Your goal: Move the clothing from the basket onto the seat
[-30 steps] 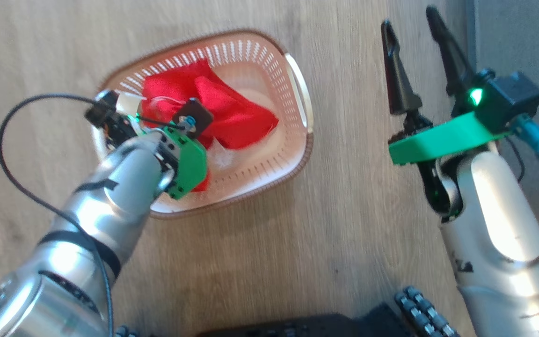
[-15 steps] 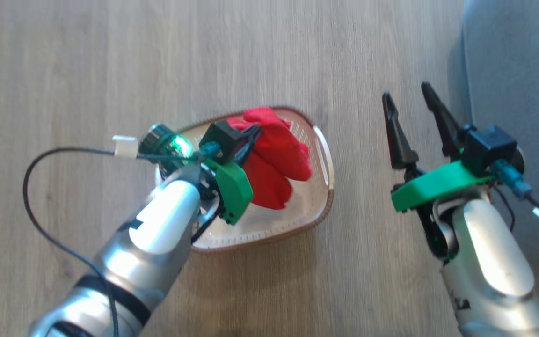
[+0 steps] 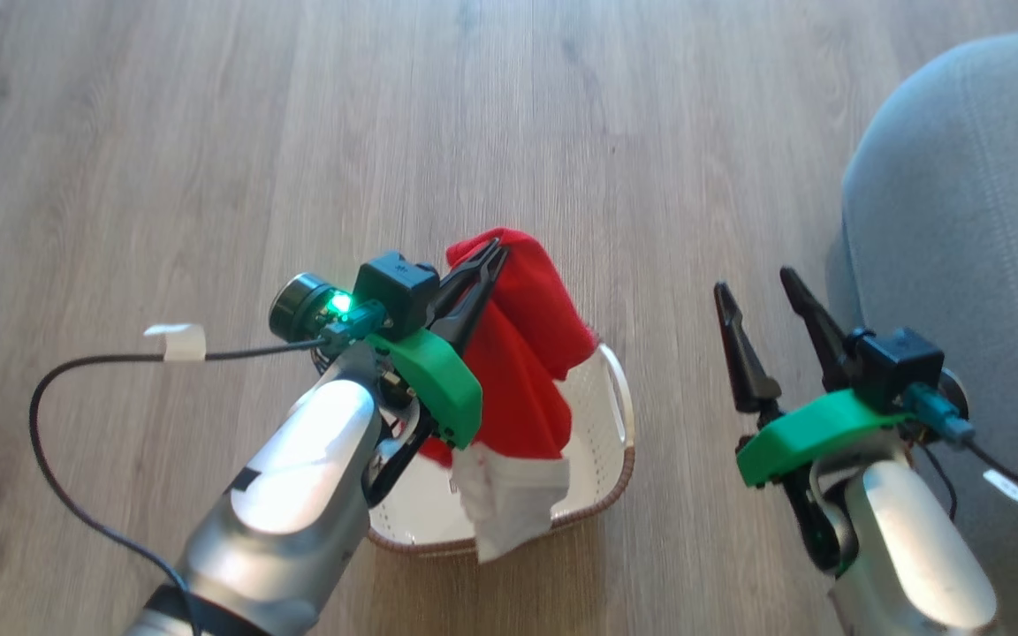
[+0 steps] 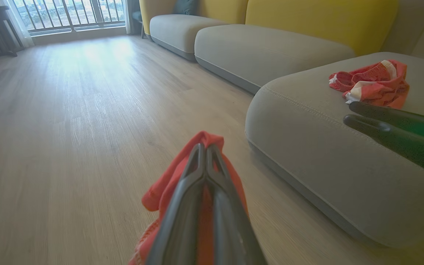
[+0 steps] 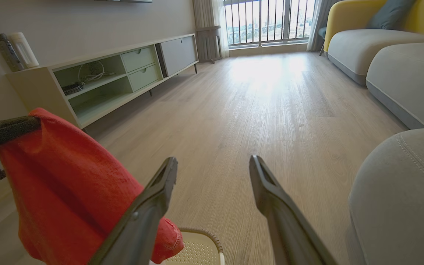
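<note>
My left gripper [image 3: 491, 252] is shut on a red garment [image 3: 522, 371] with a white band, which hangs from its tips above the cream basket [image 3: 619, 442]. The left wrist view has the shut fingers [image 4: 204, 173] pinching the red cloth [image 4: 160, 191]. The grey seat [image 3: 968, 230] lies at the right, and another red garment [image 4: 372, 82] lies on its top [image 4: 307, 114]. My right gripper [image 3: 761, 291] stands open and empty between basket and seat. From the right wrist the hanging garment [image 5: 64, 191], the basket's rim [image 5: 201, 233] and the seat's corner [image 5: 399, 191] show.
Pale wood floor [image 3: 297, 132] spreads around the basket. Further grey sofa cushions [image 4: 263, 48] with yellow backs run along one side. A low media cabinet [image 5: 116, 77] stands against the opposite wall, and a window with railings [image 5: 267, 22] is at the far end.
The left gripper has lifted the red garment up out of the basket, so it now hangs above the rim. The head camera has risen and turned, bringing more of the seat into view.
</note>
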Available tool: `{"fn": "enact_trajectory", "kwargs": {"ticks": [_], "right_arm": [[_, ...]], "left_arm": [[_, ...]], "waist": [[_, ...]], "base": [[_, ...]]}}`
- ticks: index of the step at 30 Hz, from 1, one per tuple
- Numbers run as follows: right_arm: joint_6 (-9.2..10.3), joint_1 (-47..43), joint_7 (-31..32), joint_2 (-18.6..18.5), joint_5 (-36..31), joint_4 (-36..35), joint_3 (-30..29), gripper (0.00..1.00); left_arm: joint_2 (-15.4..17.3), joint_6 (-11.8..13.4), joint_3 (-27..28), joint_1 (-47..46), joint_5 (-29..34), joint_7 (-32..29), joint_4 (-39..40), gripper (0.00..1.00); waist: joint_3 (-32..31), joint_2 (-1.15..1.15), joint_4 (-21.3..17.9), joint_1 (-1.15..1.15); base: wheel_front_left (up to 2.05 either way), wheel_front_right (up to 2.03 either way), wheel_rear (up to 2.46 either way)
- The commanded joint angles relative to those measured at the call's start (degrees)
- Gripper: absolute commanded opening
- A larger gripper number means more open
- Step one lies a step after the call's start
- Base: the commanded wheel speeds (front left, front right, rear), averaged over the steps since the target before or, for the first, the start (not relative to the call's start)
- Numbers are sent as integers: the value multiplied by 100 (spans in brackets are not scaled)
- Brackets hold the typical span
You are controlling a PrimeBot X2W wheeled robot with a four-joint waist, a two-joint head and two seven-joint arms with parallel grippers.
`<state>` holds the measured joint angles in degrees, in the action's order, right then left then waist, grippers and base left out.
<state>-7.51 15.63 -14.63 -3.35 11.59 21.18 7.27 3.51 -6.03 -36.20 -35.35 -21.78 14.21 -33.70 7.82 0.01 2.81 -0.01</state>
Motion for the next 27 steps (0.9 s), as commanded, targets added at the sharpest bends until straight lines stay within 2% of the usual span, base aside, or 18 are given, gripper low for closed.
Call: {"fn": "enact_trajectory", "kwargs": {"ticks": [1,11,27], "right_arm": [[2,0,-37,47,45,-135,135,100],[2,-656,-37,47,182,-59,113,100],[2,-733,-37,47,223,-60,151,100]], "left_arm": [[109,42,250,-131,-57,78,263,0],[75,134,262,18,-187,22,796,0],[207,271,271,-438,-129,-378,2336,0]], "waist": [[-217,-1,-23,1],[-799,-1,-24,1],[-814,-1,-110,1]], "base": [[0,0,0],[0,0,0],[0,0,0]]}}
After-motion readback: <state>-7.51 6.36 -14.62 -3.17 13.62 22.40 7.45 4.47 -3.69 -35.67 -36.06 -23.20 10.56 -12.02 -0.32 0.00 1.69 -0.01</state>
